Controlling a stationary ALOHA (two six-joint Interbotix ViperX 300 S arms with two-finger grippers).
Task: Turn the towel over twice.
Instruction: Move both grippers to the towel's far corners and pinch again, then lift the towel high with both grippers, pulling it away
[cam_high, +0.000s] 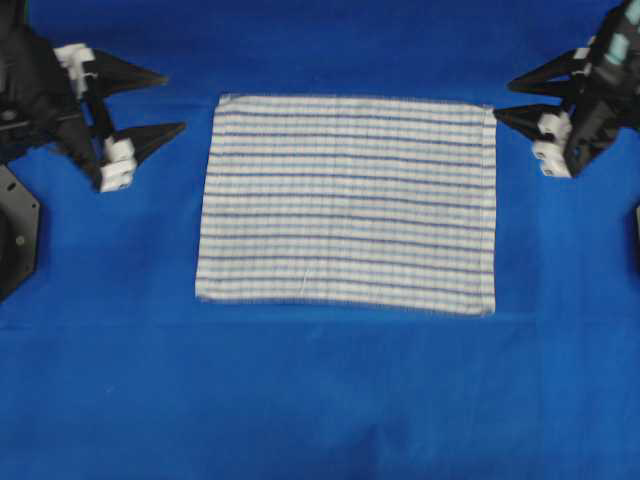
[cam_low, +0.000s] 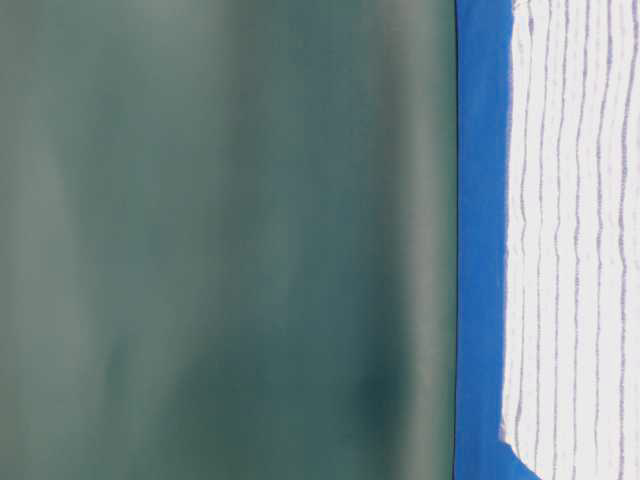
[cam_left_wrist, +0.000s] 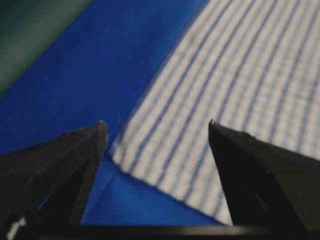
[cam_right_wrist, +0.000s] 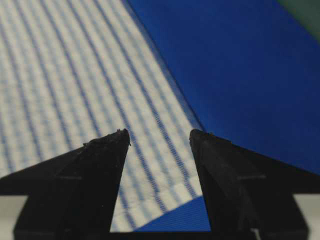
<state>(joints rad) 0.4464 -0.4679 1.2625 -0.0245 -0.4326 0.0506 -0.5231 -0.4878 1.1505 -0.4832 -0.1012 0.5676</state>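
We see the blue cloth (cam_high: 320, 400) covering the whole table in the overhead view, and the towel (cam_high: 348, 205) lies flat on it at the centre of that frame, its long axis running left to right and its stripes running the same way. Nothing about its lie tells us which face is up, so we judge that both of the 2 turns may yet be ahead. The relation the coming move turns on is at the towel's 2 upper corners: the left gripper (cam_high: 168, 101) sits at the upper left of the overhead frame, just off the towel's upper left corner with a strip of blue between them, while the right gripper (cam_high: 504, 100) sits at the upper right, its lower fingertip at or nearly touching the upper right corner. By our reading the right arm is the nearer. Both point inward along the towel's long axis. In the left wrist view the left gripper (cam_left_wrist: 156, 122) has its jaws wide apart and empty, with the towel's corner lying in the gap beyond them. In the right wrist view the right gripper (cam_right_wrist: 159, 131) is likewise spread wide and holds nothing, the striped corner showing between its fingers and below them.
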